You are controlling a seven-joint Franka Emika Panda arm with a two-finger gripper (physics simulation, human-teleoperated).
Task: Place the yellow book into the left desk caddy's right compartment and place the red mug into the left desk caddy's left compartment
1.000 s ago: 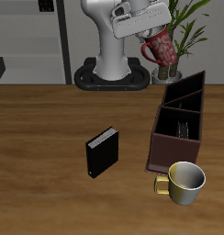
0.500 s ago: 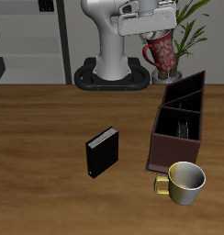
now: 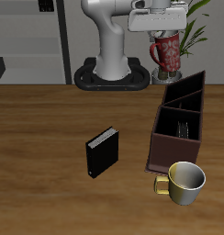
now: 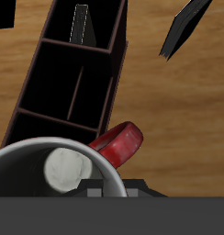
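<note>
Exterior view: red mug [image 3: 167, 51] held aloft.
Tool [image 3: 163, 35] grips its rim, high above the right desk caddy's [image 3: 179, 122] far end; yellow book [image 4: 81, 24] stands inside.

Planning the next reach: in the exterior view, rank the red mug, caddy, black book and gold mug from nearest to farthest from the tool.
1. Red mug, held in the tool.
2. Caddy, below it.
3. Black book, mid-table.
4. Gold mug, near the front edge; too close to call against the book.
</note>
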